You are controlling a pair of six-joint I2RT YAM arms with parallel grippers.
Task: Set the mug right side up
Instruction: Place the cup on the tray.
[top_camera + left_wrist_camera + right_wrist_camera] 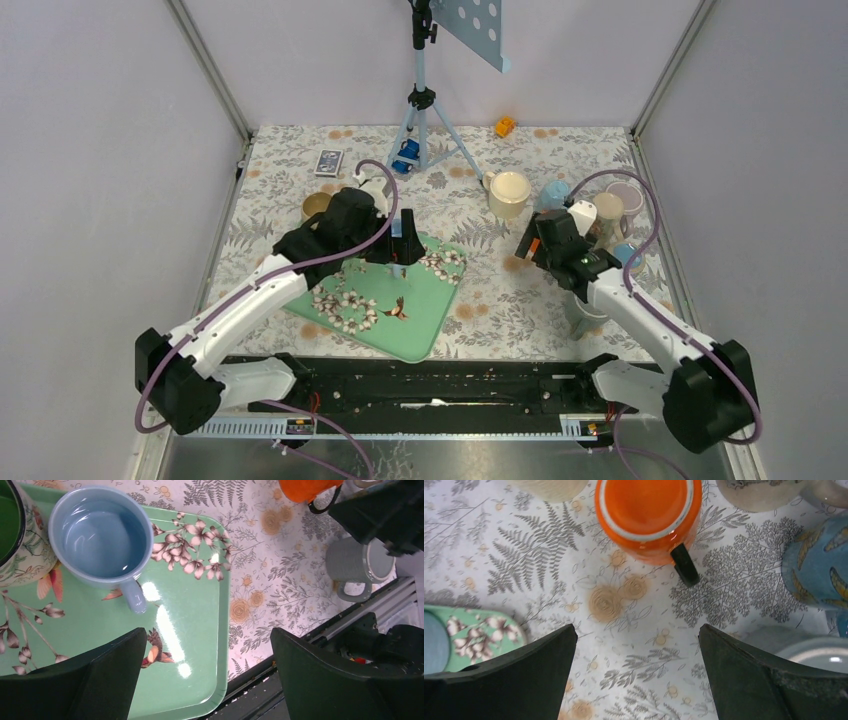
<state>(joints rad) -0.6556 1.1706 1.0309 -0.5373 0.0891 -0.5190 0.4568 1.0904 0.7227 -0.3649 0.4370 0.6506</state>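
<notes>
Your left gripper [208, 640] hangs spread wide and empty over the green tray [192, 682]. Just beyond its fingers the blue mug [100, 535] stands on the tray, mouth up, handle toward the camera. The top camera hides that mug behind the arm. Your right gripper [637, 632] is likewise parted, holding nothing, above the orange mug [646, 510] on the tablecloth. A pale ring faces you there, and you cannot tell rim from base. A floral cup [20, 545] is cut off at the frame edge.
</notes>
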